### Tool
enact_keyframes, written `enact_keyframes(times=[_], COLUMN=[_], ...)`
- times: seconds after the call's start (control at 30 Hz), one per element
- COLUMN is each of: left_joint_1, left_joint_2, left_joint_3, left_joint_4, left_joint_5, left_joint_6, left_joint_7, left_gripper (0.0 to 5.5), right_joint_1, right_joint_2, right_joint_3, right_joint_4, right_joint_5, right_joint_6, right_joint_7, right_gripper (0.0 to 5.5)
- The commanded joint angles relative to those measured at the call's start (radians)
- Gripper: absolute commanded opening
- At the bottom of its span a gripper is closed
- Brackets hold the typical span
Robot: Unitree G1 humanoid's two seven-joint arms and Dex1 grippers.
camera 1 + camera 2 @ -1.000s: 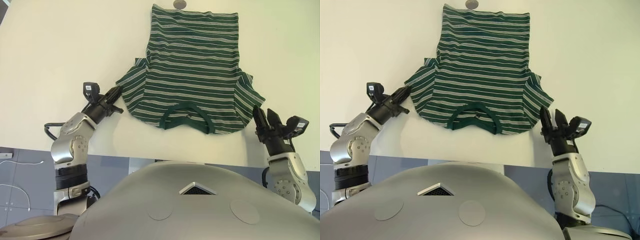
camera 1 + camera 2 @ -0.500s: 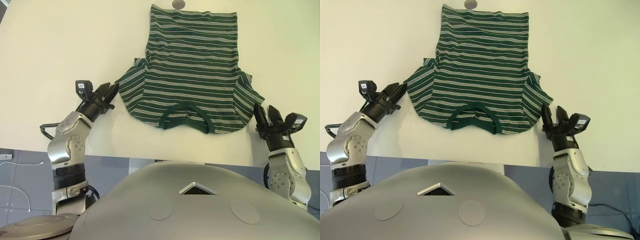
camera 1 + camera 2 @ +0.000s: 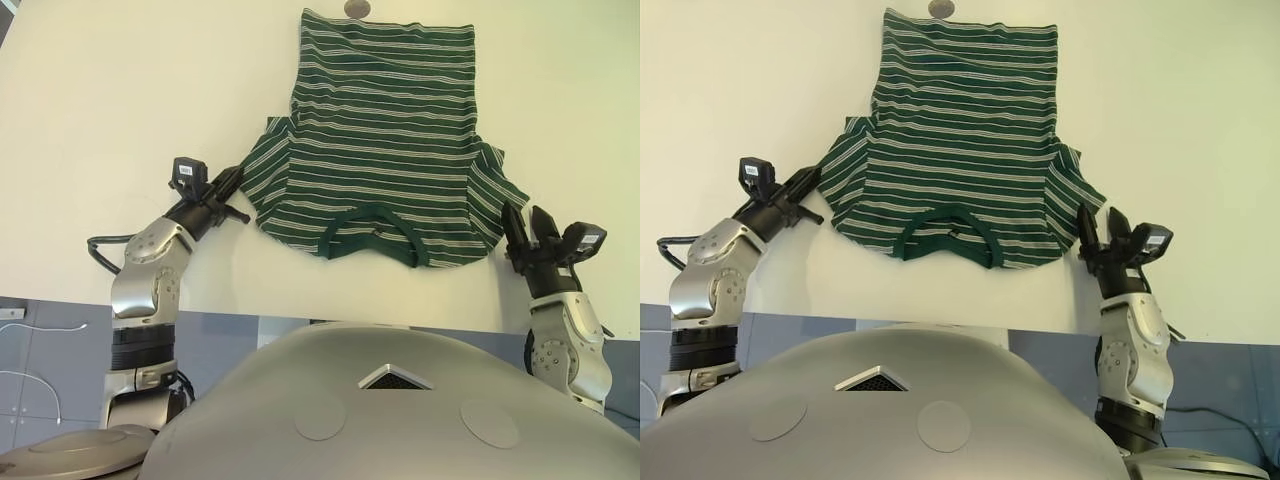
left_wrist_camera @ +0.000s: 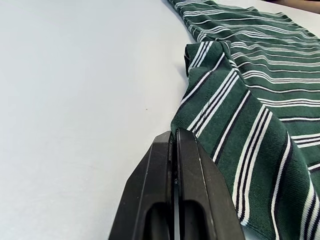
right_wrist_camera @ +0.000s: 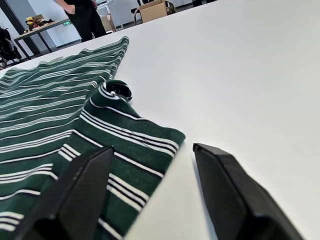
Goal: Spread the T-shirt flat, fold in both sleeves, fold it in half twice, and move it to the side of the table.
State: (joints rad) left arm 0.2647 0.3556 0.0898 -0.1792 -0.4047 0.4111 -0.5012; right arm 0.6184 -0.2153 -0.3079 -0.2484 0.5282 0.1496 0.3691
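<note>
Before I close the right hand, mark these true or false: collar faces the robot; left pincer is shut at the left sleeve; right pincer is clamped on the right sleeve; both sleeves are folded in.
1. The T-shirt lies with its collar toward the robot. True.
2. The left pincer is shut, its tip at the edge of the left sleeve. True.
3. The right pincer is clamped on the right sleeve. False: it is open beside that sleeve and holds nothing.
4. Both sleeves are folded in over the body. False: each still sticks out to its side.
</note>
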Motion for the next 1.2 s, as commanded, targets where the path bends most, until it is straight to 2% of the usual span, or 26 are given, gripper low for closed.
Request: enact_keyframes(times=[0.03, 0.13, 0.23, 0.37, 0.5, 0.6, 0.67, 0.83, 0.93, 1.17, 1.2], left_joint_1=[-0.006, -0.05, -0.104, -0.125, -0.118, -0.11, -0.114, -0.111, -0.092, -0.067, -0.056], left_joint_2=[0.023, 0.06, 0.122, 0.112, 0.105, 0.107, 0.1, 0.054, 0.068, 0.104, 0.112], left_joint_3=[-0.019, -0.067, -0.19, -0.301, -0.353, -0.382, -0.364, -0.289, -0.253, -0.161, -0.147], left_joint_4=[-0.153, -0.237, -0.289, -0.33, -0.33, -0.315, -0.326, -0.407, -0.452, -0.397, -0.378], left_joint_5=[-0.047, -0.023, 0.074, 0.127, 0.167, 0.2, 0.176, 0.051, 0.004, 0.052, 0.062], left_joint_6=[0.059, 0.12, 0.181, 0.228, 0.231, 0.237, 0.257, 0.248, 0.229, 0.109, 0.088], left_joint_7=[-0.027, -0.021, -0.016, 0.005, 0.032, 0.047, 0.043, 0.001, -0.03, -0.028, -0.031], left_gripper=[0.04, 0.04, 0.04, 0.04, 0.04, 0.04, 0.36, 1.32, 1.95, 1.97, 1.97], right_joint_1=[0.011, -0.007, -0.023, -0.007, 0.025, -0.027, -0.048, -0.049, -0.045, -0.019, -0.004], right_joint_2=[0.014, 0.016, 0.016, 0.025, 0.021, 0.02, 0.021, 0.016, 0.018, 0.007, -0.006], right_joint_3=[-0.017, -0.018, -0.008, -0.022, -0.055, -0.061, -0.057, -0.036, -0.035, -0.014, 0.007], right_joint_4=[0.013, 0.017, 0.02, -0.003, -0.025, -0.003, -0.012, -0.015, -0.025, -0.136, -0.184], right_joint_5=[0.036, 0.04, 0.025, 0.042, 0.071, 0.101, 0.117, 0.085, 0.082, 0.057, 0.033], right_joint_6=[0.047, 0.052, 0.057, 0.076, 0.093, 0.15, 0.186, 0.218, 0.219, 0.155, 0.133], right_joint_7=[-0.003, -0.011, -0.018, -0.022, -0.013, -0.039, -0.05, -0.059, -0.059, -0.015, 0.005], right_gripper=[2.98, 2.98, 2.98, 2.98, 2.98, 2.98, 2.98, 1.96, 1.25, 0.03, 0.03])
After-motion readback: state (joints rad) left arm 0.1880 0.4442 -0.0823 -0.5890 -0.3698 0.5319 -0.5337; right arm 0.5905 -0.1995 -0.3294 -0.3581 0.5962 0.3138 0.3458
